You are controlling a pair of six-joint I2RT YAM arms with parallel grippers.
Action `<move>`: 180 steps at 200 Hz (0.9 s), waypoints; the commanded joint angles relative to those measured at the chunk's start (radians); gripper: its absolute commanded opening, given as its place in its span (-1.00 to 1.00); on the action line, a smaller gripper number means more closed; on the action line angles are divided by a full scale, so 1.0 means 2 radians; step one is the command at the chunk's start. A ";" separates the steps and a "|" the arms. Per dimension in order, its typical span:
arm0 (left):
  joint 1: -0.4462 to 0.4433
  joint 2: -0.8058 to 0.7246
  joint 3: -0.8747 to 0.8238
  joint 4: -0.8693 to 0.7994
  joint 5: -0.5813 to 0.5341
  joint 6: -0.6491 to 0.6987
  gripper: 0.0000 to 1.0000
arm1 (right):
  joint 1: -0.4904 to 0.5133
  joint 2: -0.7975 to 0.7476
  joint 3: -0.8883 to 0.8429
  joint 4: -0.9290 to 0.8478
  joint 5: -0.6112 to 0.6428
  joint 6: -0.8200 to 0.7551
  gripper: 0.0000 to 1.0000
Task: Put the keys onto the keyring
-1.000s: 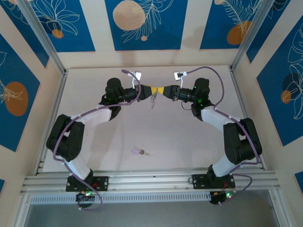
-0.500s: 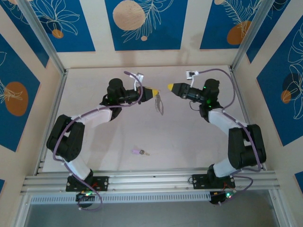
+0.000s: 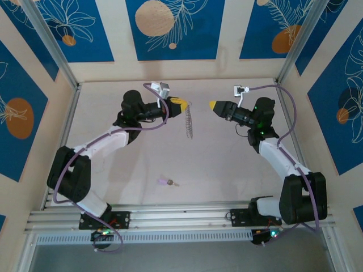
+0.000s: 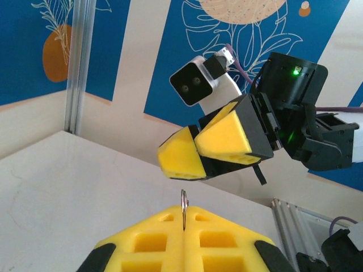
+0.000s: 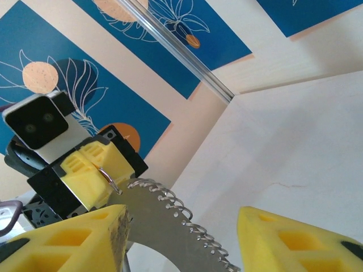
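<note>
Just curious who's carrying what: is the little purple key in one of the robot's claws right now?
No, the purple key lies loose on the table, with nothing touching it.

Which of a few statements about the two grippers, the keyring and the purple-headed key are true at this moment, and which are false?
1. The left gripper is shut on the keyring. True.
2. The right gripper grips the keyring too. False: its jaws stand open and it is apart from the ring.
3. The purple-headed key lies on the table. True.
4. The purple-headed key is threaded on the keyring. False: it lies apart from the ring, nearer the arm bases.
5. The keyring lies flat on the table. False: it hangs from the left gripper.
</note>
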 commanded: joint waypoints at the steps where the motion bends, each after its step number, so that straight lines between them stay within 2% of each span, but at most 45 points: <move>1: -0.006 -0.022 0.016 0.039 -0.003 0.025 -1.00 | 0.008 -0.005 0.003 -0.014 -0.009 -0.025 0.05; 69: -0.008 -0.025 0.003 0.115 -0.016 -0.023 -1.00 | 0.046 -0.001 0.022 -0.003 -0.016 -0.034 -0.05; 118: -0.009 -0.015 -0.014 0.183 -0.023 -0.081 -1.00 | 0.061 -0.006 0.036 0.004 -0.018 -0.036 -0.16; 157: -0.009 -0.011 -0.006 0.169 0.003 -0.090 -1.00 | 0.061 -0.025 0.053 -0.037 -0.030 -0.073 -0.17; 180: -0.009 -0.008 0.013 0.120 0.034 -0.080 -1.00 | 0.058 -0.039 0.064 -0.075 -0.039 -0.105 -0.18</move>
